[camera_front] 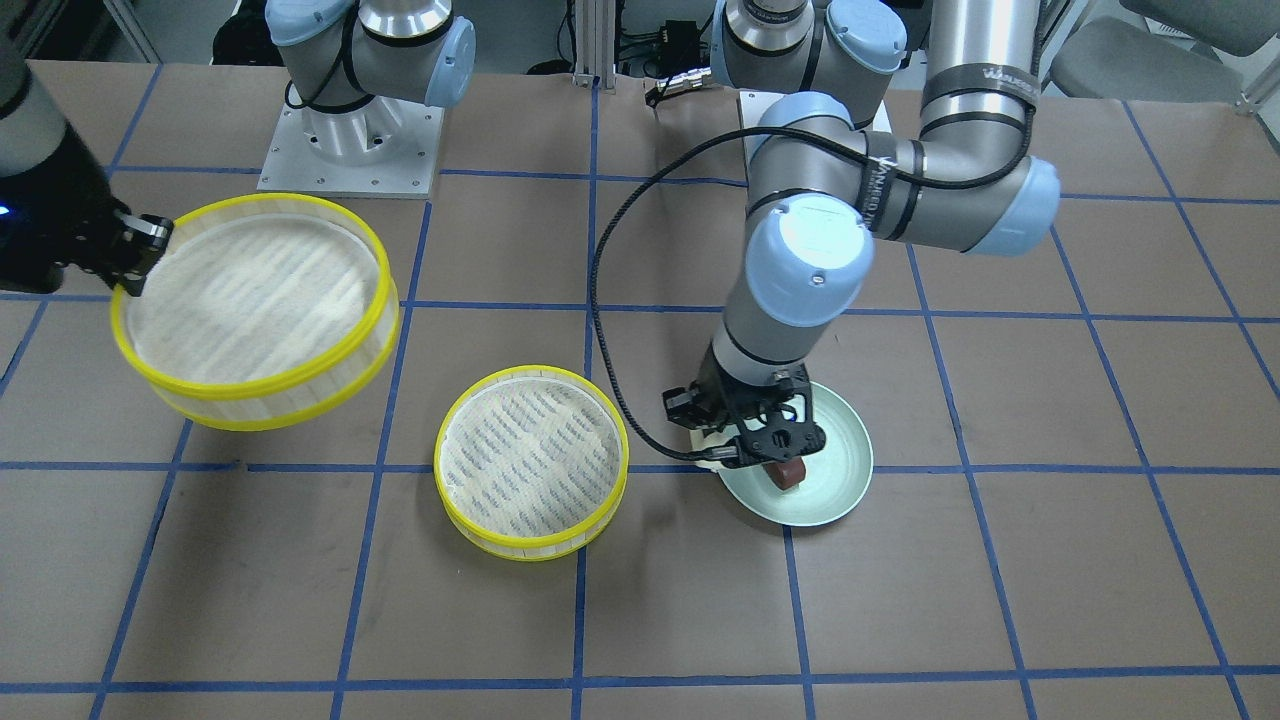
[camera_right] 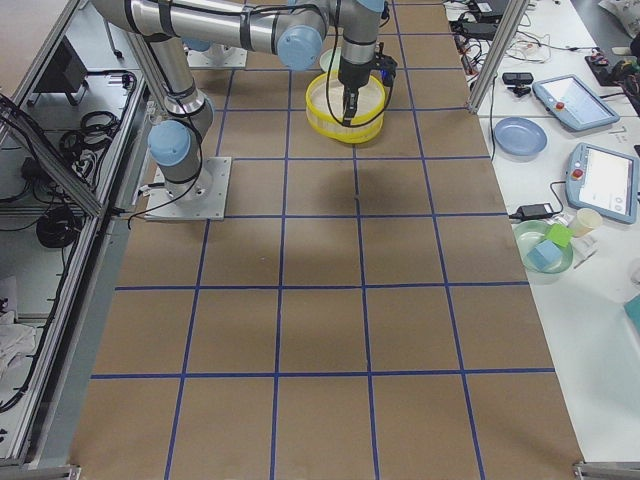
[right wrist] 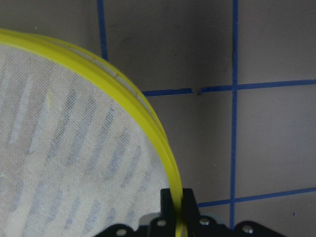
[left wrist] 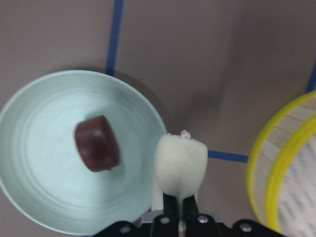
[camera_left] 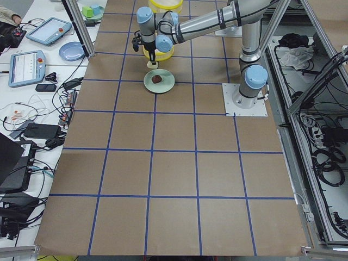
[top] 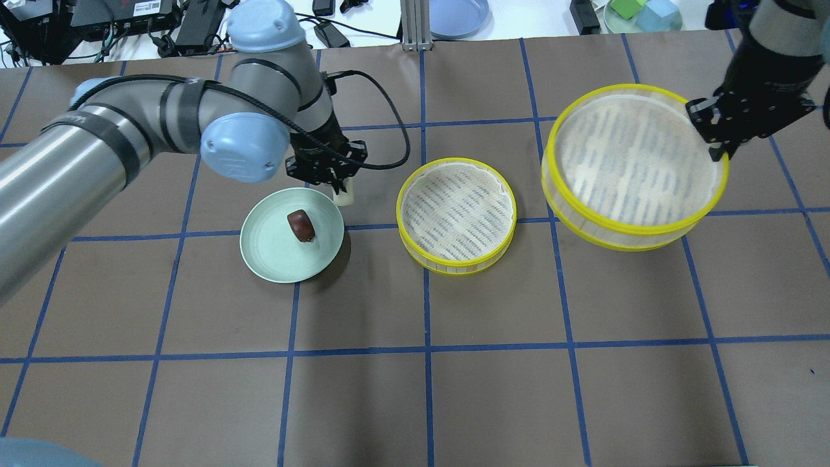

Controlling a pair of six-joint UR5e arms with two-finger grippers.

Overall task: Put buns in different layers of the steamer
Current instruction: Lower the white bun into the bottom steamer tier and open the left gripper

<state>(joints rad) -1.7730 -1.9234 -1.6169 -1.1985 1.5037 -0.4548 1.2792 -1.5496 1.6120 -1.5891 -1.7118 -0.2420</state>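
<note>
Left gripper (left wrist: 177, 205): fingers pressed in on the upper part of the cream-white bun (left wrist: 181, 160), which hangs clear of the desk just past the rim of the pale green plate (top: 269, 256), on the side facing the steamer. The reddish-brown bun (top: 301, 225) lies on the plate, toward the desk's left end.

Right gripper (right wrist: 178, 200): pinching the yellow rim of one steamer layer (top: 632, 162), held off the desk and tilted, toward the right end. The other layer (top: 457, 214) sits empty near the desk's middle.

Handling, judged: the buns look small and light, possibly soft, so a modest squeeze across opposite flanks should do. The layers look light and thin-walled; a one-point rim hold lets them tip.

Views: the left wrist camera shows the pinch on the cream bun plainly, whereas the front-facing camera largely hides that bun behind the gripper. Only the right wrist camera shows a finger on either side of the rim.
</note>
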